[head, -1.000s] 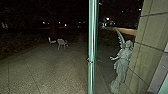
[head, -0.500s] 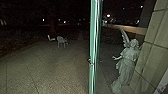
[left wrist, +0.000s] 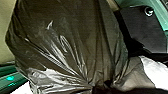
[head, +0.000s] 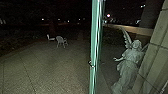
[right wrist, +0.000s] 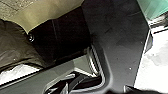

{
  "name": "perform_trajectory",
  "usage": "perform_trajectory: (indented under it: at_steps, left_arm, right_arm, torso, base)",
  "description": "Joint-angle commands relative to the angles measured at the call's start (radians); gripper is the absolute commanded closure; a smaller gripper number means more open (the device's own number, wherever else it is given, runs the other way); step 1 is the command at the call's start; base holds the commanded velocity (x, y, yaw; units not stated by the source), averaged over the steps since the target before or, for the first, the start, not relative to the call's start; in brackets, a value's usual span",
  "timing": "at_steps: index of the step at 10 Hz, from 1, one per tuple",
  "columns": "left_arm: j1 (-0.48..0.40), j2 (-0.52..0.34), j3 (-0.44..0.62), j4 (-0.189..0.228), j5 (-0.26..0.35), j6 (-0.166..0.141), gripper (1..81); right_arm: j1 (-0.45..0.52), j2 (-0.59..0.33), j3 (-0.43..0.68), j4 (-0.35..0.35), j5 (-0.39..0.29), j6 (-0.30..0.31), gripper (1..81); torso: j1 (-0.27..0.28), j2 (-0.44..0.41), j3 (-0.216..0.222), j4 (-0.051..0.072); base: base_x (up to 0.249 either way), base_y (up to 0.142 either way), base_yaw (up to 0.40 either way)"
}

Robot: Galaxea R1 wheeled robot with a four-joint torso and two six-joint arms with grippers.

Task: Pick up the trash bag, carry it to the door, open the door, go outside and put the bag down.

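Note:
The dark, shiny trash bag hangs full in the left wrist view, its plastic drawn together in tight folds. At those folds my left gripper is shut on the bag. Part of the same bag also shows in the right wrist view, beside the robot's dark body. Ahead, in the head view, the green glass edge of the door stands upright, with a small metal fitting on it. How my right gripper stands cannot be made out.
A winged statue stands right of the door edge, beside a tiled wall. Paving stretches out on the left, with pale chairs farther off in the dark.
The head camera's view has shifted with the robot, and the statue now looks slightly larger. The door edge remains upright ahead.

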Motion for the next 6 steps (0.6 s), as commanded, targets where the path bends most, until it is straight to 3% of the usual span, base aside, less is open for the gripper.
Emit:
perform_trajectory:
  at_steps: [1, 6]
  left_arm:
    - [-0.051, -0.004, -0.002, 0.000, 0.053, 0.006, 81.1]
    - [-0.051, -0.004, -0.002, -0.002, 0.053, 0.005, 81.1]
  right_arm:
    - [0.045, 0.005, 0.008, -0.001, -0.052, -0.002, 1.0]
    - [0.050, 0.005, 0.008, -0.001, -0.052, -0.002, 1.0]
  torso:
    - [0.000, 0.000, 0.000, 0.000]
    - [0.001, 0.000, 0.000, 0.000]
  base:
    - [0.131, 0.000, 0.000]
    - [0.133, 0.000, 0.000]
